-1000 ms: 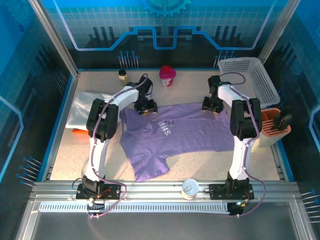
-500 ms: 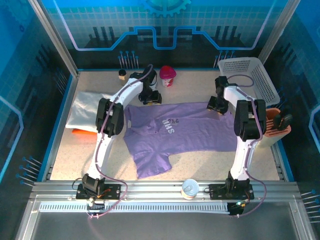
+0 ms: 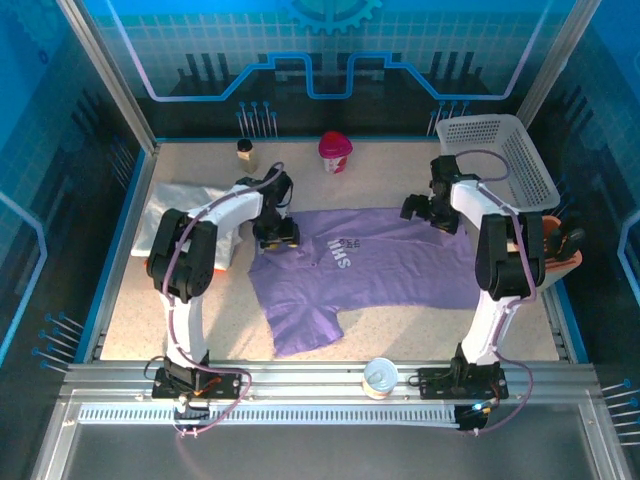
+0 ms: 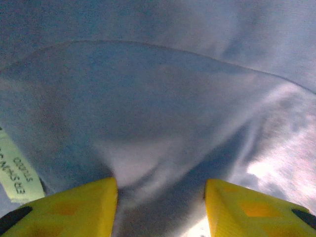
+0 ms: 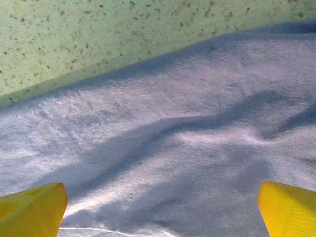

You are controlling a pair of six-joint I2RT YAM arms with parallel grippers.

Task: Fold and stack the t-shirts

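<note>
The lavender t-shirt lies spread across the middle of the table, white lettering up, one sleeve reaching toward the near edge. My left gripper is at its far left corner. In the left wrist view its yellow fingers stand on either side of a bunch of lavender cloth, whose creases run into the left gripper. My right gripper hovers at the shirt's far right edge. There the right gripper stands wide open, and the cloth lies flat below it. A folded white t-shirt lies at the left on an orange one.
A white mesh basket stands at the back right, with an orange holder nearer along the right side. A pink cup and a small bottle sit by the back wall. A can rests on the near rail.
My right gripper has opened and let go of the shirt's far edge. My left gripper went toward the back, then came nearer and to the left without moving the shirt.
</note>
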